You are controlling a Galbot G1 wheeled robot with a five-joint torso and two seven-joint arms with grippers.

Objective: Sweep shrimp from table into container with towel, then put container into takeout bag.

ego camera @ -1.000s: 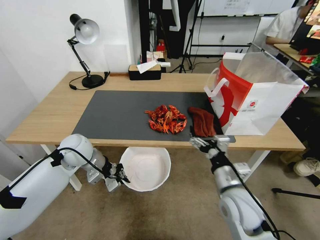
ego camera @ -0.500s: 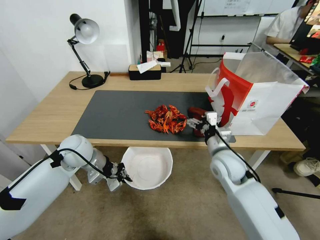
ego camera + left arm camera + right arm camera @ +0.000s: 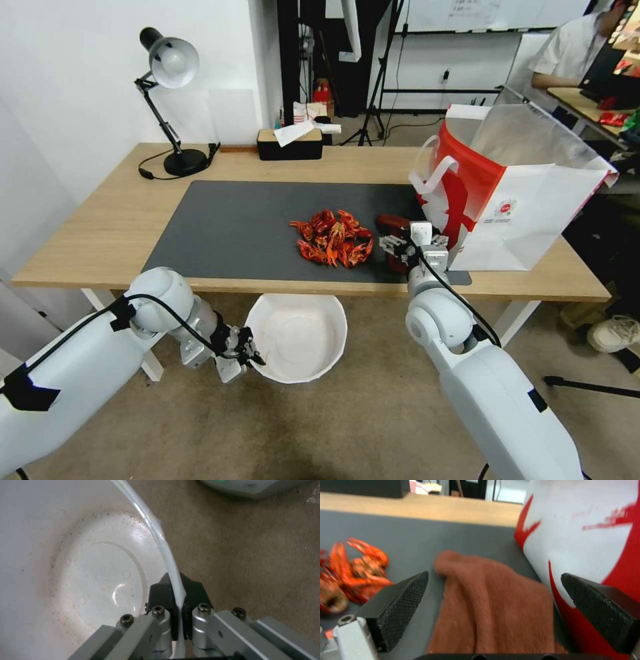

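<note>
A heap of red-orange shrimp (image 3: 333, 238) (image 3: 350, 567) lies on the dark mat of the table (image 3: 100, 227). Just right of it lies the rust-red towel (image 3: 392, 223) (image 3: 493, 610), largely hidden behind my right gripper (image 3: 408, 244), which hovers over it, open, one finger (image 3: 405, 600) on each side (image 3: 496, 602). The white takeout bag (image 3: 520, 200) (image 3: 586, 537) stands open at the table's right end, close beside the towel. Below the table's front edge, my left gripper (image 3: 245, 350) (image 3: 178, 605) is shut on the rim of the white container (image 3: 297, 337) (image 3: 76, 567).
A black desk lamp (image 3: 170, 100) stands at the back left of the table. A black tissue box (image 3: 290, 143) sits at the back centre. A person sits at another desk (image 3: 587, 100) at the far right. Beige floor (image 3: 333, 427) lies under the container.
My right arm reached in from the table's front edge and came over the towel, covering most of it. My left gripper with the container shifted slightly right.
</note>
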